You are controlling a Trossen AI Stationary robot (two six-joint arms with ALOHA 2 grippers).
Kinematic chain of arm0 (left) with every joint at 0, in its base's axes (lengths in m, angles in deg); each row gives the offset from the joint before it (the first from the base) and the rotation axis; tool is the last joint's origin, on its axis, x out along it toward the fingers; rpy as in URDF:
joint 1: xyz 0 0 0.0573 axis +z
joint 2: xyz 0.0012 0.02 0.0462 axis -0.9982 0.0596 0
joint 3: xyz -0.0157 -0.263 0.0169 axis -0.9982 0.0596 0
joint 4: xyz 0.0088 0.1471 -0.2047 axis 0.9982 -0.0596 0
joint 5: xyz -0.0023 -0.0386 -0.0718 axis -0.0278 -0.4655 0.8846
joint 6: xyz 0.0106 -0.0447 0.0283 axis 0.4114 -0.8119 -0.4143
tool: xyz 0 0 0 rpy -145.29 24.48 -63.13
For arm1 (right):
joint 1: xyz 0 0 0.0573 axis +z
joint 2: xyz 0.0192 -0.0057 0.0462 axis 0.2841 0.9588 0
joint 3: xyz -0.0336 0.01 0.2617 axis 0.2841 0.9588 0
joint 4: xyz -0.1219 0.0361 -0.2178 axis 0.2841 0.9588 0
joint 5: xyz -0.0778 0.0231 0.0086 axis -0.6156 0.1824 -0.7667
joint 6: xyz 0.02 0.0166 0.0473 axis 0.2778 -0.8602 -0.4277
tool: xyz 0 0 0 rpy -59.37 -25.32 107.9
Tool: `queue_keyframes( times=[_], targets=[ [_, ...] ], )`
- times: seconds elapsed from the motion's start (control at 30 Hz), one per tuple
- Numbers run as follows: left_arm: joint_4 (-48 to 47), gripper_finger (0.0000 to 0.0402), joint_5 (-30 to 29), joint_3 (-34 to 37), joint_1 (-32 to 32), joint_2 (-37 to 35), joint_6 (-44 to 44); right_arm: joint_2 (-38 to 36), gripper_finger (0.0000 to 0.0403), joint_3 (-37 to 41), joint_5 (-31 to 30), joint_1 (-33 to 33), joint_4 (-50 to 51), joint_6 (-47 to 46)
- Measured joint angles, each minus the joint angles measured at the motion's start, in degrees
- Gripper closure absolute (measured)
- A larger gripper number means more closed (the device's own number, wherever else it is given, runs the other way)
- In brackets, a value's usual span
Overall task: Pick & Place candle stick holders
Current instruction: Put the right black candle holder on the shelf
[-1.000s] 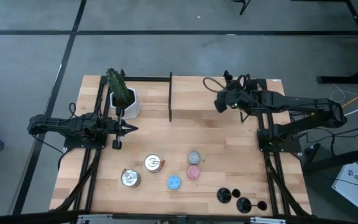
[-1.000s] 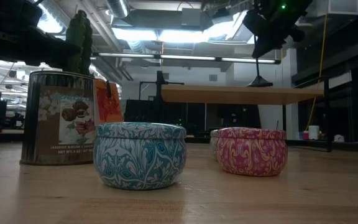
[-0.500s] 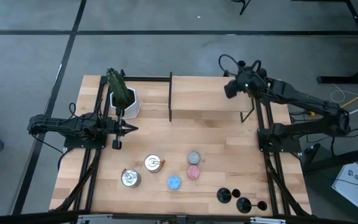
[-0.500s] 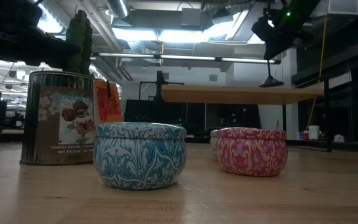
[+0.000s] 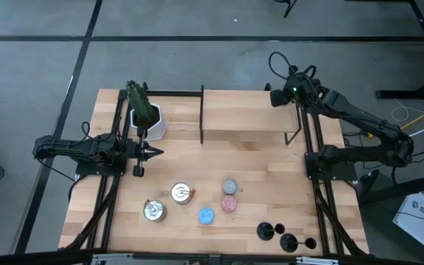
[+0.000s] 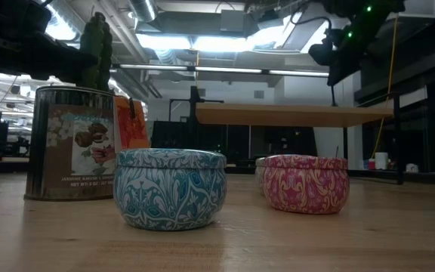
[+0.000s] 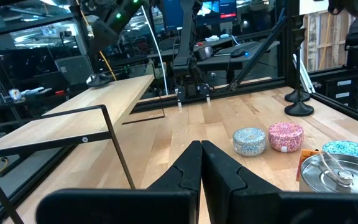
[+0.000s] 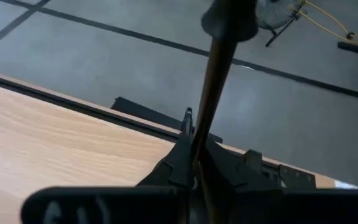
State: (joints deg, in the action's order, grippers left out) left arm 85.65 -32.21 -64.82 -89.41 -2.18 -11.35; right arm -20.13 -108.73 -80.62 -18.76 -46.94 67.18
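My right gripper (image 5: 277, 98) hangs over the far right corner of the raised wooden shelf (image 5: 245, 116), shut on a black candle stick holder (image 8: 219, 68). In the left wrist view that holder's wide end (image 7: 97, 79) shows low over the shelf's far end. Two more holders (image 5: 288, 239) stand on their round bases at the table's near right. My left gripper (image 5: 157, 153) waits shut and level at the table's left, touching nothing. My right gripper pinches the holder's thin stem (image 8: 202, 134) between its two fingers. The stem runs on past the fingertips, slanting downward, to the wide end (image 8: 229, 15). Whether that end touches the shelf I cannot tell.
Two silver tins (image 5: 181, 193) (image 5: 153, 211) and grey (image 5: 230, 185), pink (image 5: 229, 203) and blue (image 5: 206, 215) candles sit in the table's near middle. A potted plant (image 5: 146, 116) stands far left, beside the shelf's black frame.
My right gripper has swung toward the table's right and far edges, from over the shelf's right part to its far right corner, rolling somewhat. The holder has gone along in its shut fingers.
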Motion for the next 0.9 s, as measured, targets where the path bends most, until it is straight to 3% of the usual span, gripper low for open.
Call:
queue_keyframes(
  times=[0.3,0.9],
  targets=[
    [-0.01,0.0398,0.0,-0.02,-0.02,0.01,0.0,0.01,0.0378,2.29,4.44,-2.4,-5.49,1.16],
    [-0.01,0.0398,0.0,0.0,-0.02,0.01,0.0,-0.02,0.0378,2.29,4.2,-3.08,-4.8,0.87]
  ],
)
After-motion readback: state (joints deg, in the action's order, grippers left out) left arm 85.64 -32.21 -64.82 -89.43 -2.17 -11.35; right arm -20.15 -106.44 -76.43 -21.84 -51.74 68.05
